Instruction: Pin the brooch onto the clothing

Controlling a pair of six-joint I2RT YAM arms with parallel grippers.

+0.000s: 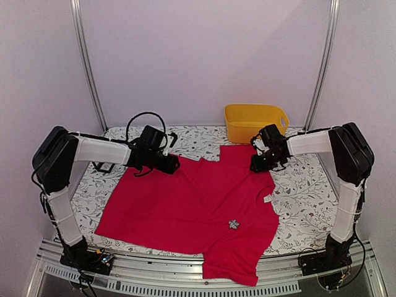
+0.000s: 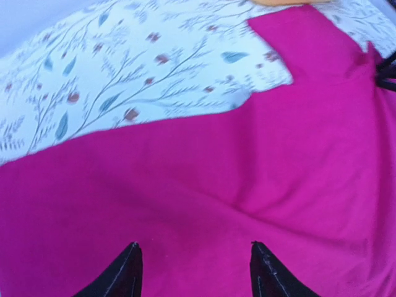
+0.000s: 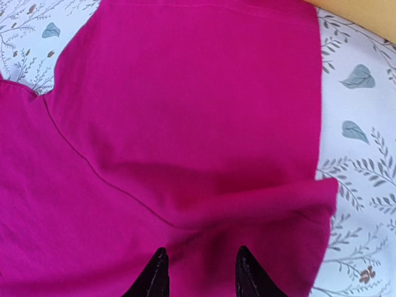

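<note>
Both arms reach inward over the clothing (image 1: 198, 204), left hand (image 2: 193, 244) spread empty, right hand (image 3: 202, 249) astride a fold (image 3: 272, 210), grip unclear.

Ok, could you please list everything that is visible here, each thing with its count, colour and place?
T-shirt: one, bright red-pink, spread over the middle of the table, its near sleeve over the table edge.
brooch: one, silvery-grey, on the T-shirt, near part, right of centre.
neck label: one, white, at the T-shirt's right edge.
bin: one, yellow, at the far edge, beyond the T-shirt.
tablecloth: one, white with a floral print, under everything.
rail: one, metal, along the near edge.
left arm: one, white and black, reaching to the T-shirt's far left edge.
right arm: one, white and black, reaching to the T-shirt's far right corner.
left gripper: one, black, open over the fabric.
right gripper: one, black, fingertips apart at a raised fold; grip unclear.
</note>
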